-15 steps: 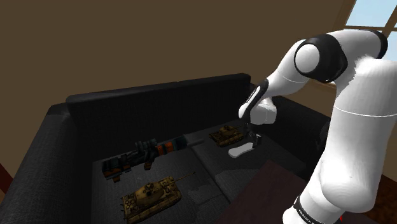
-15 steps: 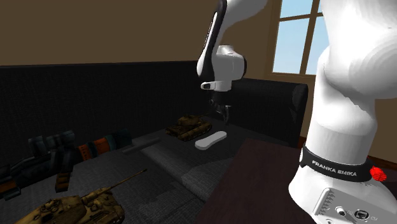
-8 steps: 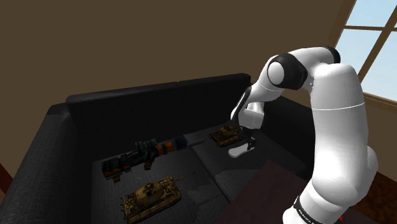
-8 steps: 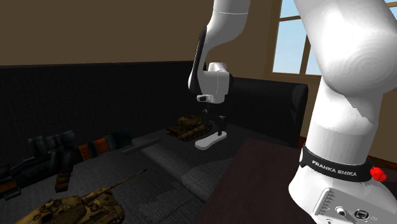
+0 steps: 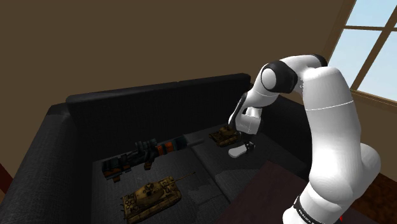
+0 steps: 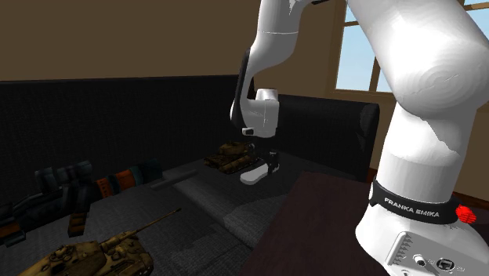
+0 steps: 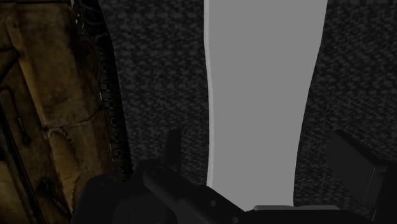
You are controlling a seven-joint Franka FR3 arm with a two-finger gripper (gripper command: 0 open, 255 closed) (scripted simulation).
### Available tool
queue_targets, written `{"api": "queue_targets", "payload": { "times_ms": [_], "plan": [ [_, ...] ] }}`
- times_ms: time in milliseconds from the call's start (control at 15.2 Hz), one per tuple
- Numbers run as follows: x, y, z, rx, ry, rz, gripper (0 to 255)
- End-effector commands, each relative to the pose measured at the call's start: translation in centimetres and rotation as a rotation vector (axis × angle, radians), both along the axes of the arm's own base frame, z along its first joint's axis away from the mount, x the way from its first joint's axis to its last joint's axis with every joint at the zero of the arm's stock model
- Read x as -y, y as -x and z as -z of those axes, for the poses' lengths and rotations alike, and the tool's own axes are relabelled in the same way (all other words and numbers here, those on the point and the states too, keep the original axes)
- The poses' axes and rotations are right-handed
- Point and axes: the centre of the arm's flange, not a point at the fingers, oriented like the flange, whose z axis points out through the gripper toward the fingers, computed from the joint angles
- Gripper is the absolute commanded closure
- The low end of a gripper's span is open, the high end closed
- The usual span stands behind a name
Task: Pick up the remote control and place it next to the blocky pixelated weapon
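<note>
Currently, item 1: pale grey remote [image 7: 261,95], flat on sofa [image 5: 153,102] just beside small tank [image 7: 44,108], straddled by gripper [image 7: 259,141], fingers [image 7: 353,168] wide apart, untouching; best centre over its narrow width, settle low, then close evenly.

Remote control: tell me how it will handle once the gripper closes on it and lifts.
The remote looks flat, smooth and stiff, so it probably won't bend or roll. Its plain sides may slip in the open gripper if clamped lightly. Long and narrow, it could tilt if gripped off-centre, perhaps nudging the toy tank beside it.
</note>
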Motion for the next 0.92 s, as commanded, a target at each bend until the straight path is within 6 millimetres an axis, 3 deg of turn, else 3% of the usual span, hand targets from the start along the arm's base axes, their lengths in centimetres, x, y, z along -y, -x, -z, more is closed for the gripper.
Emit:
{"api": "queue_targets", "payload": {
  "times_ms": [0,330,396,858],
  "plan": [
    [0.02,-0.04,0.2,0.0,0.0,0.0,0],
    [0.03,-0.04,0.2,0.0,0.0,0.0,0],
    [0.03,-0.04,0.2,0.0,0.0,0.0,255],
    [0.02,-0.03,0.2,0.0,0.0,0.0,255]
  ]
}}
